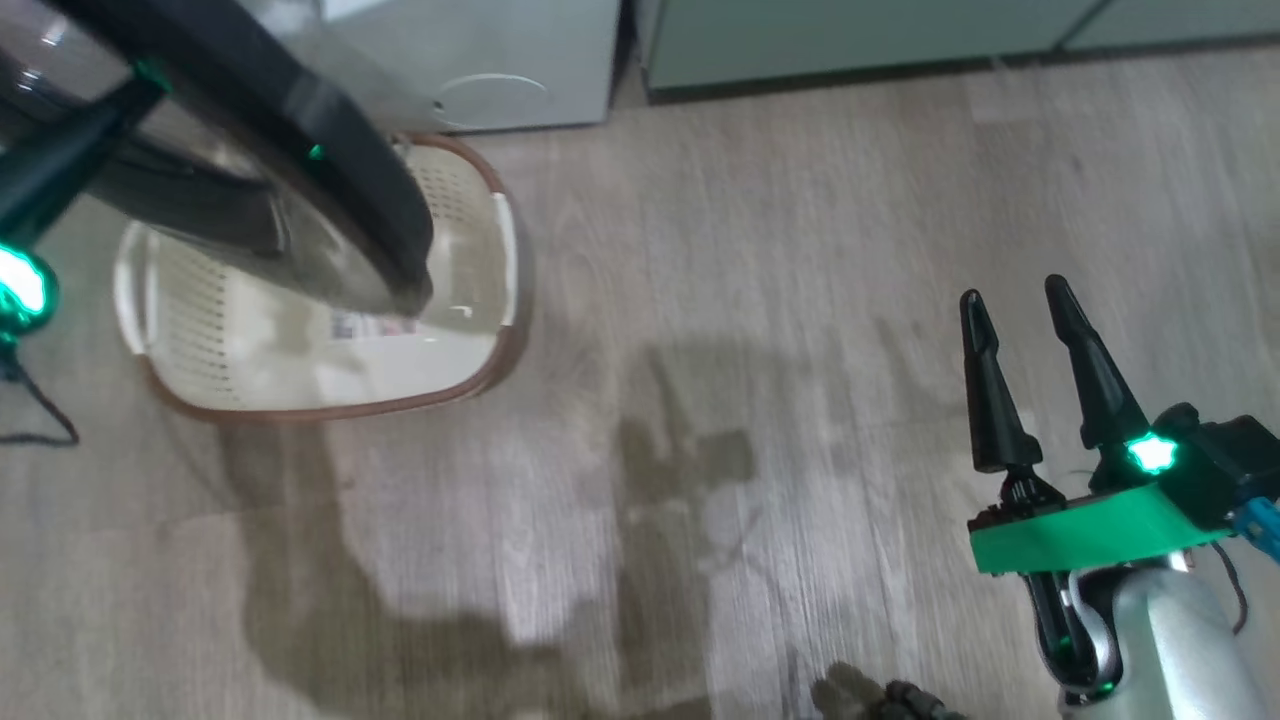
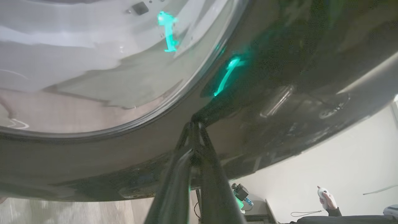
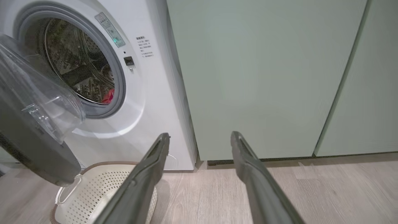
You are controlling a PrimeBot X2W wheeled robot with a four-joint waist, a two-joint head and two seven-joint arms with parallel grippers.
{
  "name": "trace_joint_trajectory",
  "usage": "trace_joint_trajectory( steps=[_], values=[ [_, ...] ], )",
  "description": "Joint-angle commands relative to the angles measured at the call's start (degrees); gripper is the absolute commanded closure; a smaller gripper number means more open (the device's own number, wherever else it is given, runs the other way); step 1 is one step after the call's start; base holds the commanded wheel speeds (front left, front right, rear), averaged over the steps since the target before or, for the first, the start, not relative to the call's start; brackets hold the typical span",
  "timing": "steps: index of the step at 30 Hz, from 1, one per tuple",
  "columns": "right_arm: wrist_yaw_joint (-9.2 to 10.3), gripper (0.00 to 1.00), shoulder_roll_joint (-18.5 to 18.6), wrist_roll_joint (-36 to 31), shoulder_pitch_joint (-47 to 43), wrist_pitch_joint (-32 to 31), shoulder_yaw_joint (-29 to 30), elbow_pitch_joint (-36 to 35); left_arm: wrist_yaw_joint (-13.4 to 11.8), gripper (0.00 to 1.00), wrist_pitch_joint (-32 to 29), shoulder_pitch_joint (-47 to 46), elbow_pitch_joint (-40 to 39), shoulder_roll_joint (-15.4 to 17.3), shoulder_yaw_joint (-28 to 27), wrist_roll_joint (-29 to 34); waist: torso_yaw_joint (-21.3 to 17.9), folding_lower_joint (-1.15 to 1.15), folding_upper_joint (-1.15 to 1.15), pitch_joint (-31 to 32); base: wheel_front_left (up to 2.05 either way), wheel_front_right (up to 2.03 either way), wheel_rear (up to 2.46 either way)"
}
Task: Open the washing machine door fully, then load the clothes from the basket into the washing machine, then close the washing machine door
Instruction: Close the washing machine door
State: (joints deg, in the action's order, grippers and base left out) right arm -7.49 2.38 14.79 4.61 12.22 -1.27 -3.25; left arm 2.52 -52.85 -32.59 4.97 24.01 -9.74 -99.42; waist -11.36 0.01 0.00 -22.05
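The washing machine [image 3: 155, 93] stands at the left of the right wrist view, its white front just beside the pale green cabinets [image 3: 264, 77], on the grey wood-look floor [image 1: 750, 300]. The washing machine door [image 3: 34, 146] is swung partway out from the opening. Its clear bowl faces the drum and its black rim hangs over the left end of the basket [image 3: 102, 186]. The basket sits on the floor close against the foot of the machine. From the head view the label on its bottom shows just past the door's lower edge, partly hidden by the door. A patch of the clothes [image 3: 108, 95], bright red, lies low inside the steel drum, just behind the grey gasket.

The left gripper [image 2: 194, 121] has its two fingers pressed together with nothing between them. Their tips seem to rest against the glossy outer face of the door's rim, meeting their own reflection there, though glare makes the contact hard to confirm. The right gripper [image 1: 1015, 290] is spread wide and holds nothing. It is over bare floor, well to the right of the basket and the door, pointing towards the cabinets. A person's hand [image 2: 328, 200] with a small white object shows far off in the left wrist view.
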Motion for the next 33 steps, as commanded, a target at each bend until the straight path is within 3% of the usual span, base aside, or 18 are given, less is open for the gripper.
trace_joint_trajectory(
  steps=[1,17,25,33],
  values=[
    [0.0,0.0,0.5,0.6,1.63,0.87,-1.42,-1.47,-0.32,1.0,0.23,-3.35,-1.1,3.03,-2.34,-0.47,-1.89,-0.01,0.0,-1.79,0.0,0.0,0.0],
    [0.0,0.0,0.5,2.93,4.43,2.6,-3.38,-0.15,-2.72,1.0,4.48,-17.78,6.78,2.08,-1.6,1.03,-7.0,-0.01,0.0,-8.14,0.0,0.0,0.0],
    [0.0,0.0,0.5,3.51,5.44,2.75,-3.75,0.42,-2.15,1.0,8.38,-22.91,12.32,0.44,-2.12,2.06,-7.78,-0.01,0.0,-8.63,0.0,0.0,0.0],
    [0.0,0.0,0.5,3.5,5.62,2.77,-3.4,0.58,0.3,1.0,6.36,-20.89,13.73,0.45,-1.19,2.36,-6.7,-0.01,0.0,-7.49,0.0,0.0,0.0]
  ],
)
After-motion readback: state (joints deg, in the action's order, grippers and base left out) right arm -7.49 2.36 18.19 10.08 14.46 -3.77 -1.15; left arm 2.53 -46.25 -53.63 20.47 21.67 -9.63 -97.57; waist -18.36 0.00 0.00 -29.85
